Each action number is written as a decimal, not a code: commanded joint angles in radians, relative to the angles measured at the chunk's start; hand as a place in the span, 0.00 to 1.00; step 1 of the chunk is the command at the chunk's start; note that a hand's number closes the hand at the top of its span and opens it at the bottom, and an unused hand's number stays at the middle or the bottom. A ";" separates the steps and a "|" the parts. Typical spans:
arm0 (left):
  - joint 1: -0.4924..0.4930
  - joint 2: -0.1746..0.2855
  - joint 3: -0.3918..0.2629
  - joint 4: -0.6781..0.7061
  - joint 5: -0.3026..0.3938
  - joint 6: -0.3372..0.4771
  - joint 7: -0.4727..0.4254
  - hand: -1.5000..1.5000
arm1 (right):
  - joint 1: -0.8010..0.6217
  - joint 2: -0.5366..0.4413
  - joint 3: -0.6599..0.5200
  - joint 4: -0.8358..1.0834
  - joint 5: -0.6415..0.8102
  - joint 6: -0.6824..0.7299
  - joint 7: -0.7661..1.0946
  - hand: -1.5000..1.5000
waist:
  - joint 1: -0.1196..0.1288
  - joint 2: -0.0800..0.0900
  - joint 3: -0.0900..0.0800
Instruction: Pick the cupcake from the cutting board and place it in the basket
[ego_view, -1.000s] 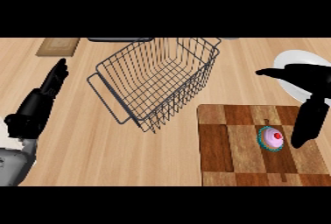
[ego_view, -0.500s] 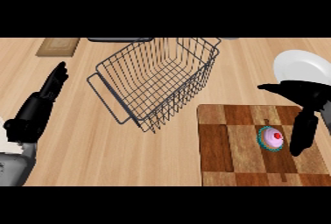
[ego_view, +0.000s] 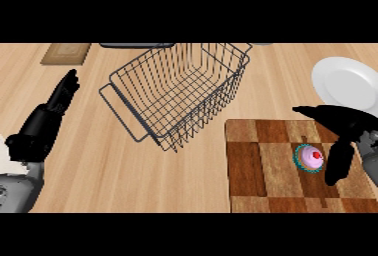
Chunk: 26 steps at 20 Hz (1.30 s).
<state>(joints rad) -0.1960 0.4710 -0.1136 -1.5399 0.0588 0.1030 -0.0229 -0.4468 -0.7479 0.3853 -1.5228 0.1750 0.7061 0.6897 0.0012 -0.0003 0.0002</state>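
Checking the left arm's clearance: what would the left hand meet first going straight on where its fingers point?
Probably the tan board near the view's top edge, though the left hand might pass above it; height is unclear.

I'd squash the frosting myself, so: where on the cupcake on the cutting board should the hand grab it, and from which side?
Probably by the teal wrapper round its sides, not the pink top. The cupcake stands upright on the cutting board's right half, with the right hand open just beside it, so coming from the right and pinching opposite sides looks best.
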 joint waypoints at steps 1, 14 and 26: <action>0.019 -0.035 0.030 0.047 -0.035 -0.028 -0.054 0.50 | 0.019 0.052 -0.058 -0.003 0.065 0.031 -0.021 0.00 | 0.000 0.000 0.000; -0.054 -0.064 0.113 0.020 -0.078 -0.113 0.019 0.50 | 0.115 0.181 -0.092 0.029 0.298 0.008 -0.134 0.00 | 0.000 0.001 0.000; 0.026 -0.118 0.141 -0.130 -0.130 -0.154 0.116 0.50 | 0.137 0.226 -0.196 0.137 0.431 0.032 -0.240 0.00 | 0.005 0.000 0.000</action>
<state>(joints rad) -0.2116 0.3578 0.0238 -1.5617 -0.0631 -0.0373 0.0211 -0.2958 -0.5410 0.2056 -1.4405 0.5633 0.7370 0.4864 0.0018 -0.0001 0.0001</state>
